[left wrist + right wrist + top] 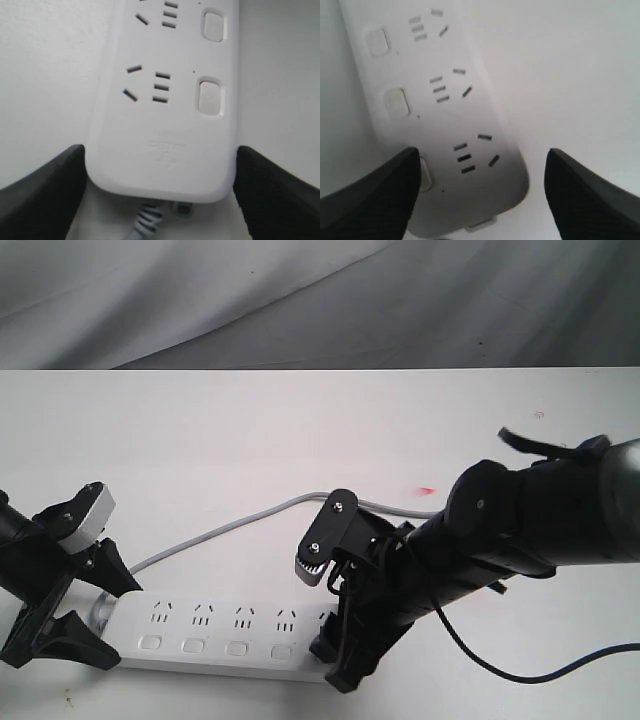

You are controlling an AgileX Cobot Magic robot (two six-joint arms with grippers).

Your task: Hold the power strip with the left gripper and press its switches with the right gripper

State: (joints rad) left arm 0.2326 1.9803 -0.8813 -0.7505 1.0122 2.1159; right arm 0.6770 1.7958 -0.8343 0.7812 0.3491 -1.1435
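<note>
White table [300, 430]: left pincer [118, 625] clamps the power strip [220, 635]; right pincer [338, 660], apart, partly hides the 5th switch [426, 174].

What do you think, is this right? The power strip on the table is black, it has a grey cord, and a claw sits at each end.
Not quite. The power strip is white, not black, as the exterior view shows. The rest holds: its cord is grey, the left gripper sits at one end and the right gripper at the other.
</note>
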